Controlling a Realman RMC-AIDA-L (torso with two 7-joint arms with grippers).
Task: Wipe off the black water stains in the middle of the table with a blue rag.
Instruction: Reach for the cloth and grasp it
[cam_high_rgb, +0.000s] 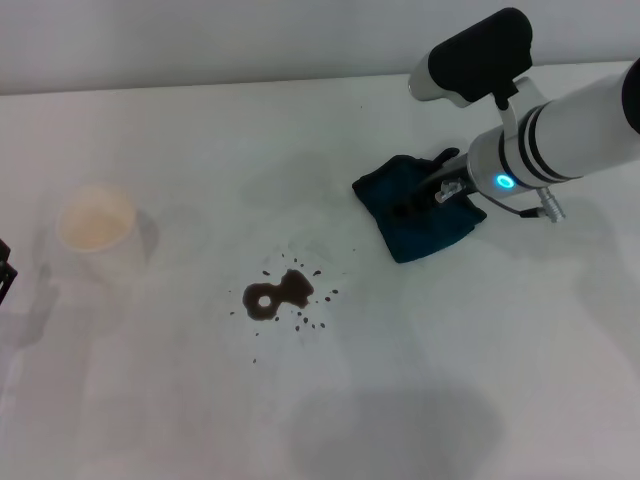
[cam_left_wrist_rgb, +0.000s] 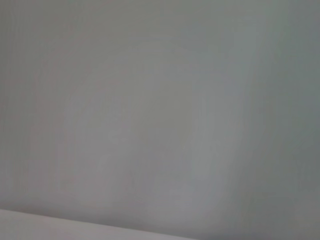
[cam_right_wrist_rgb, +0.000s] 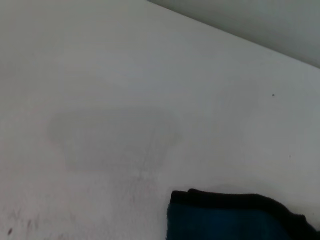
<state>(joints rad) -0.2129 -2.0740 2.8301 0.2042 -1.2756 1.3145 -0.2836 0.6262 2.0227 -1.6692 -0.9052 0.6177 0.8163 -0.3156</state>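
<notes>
Head view: right tool (cam_high_rgb: 432, 193) presses blue rag (cam_high_rgb: 420, 222); grip state unclear.

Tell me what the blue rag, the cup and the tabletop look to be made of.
Blue rag: soft woven or microfibre cloth, matte; it lies rumpled and folded with dark edging. Cup: probably paper, thin pale matte wall. Table: smooth hard white surface, perhaps laminate; the liquid stains sit on top, unabsorbed.

Right arm: I see it reaching in from the right, wrist angled down, right gripper (cam_high_rgb: 432, 192) low, fingers unclear. Left arm: only a dark edge at far left.
</notes>
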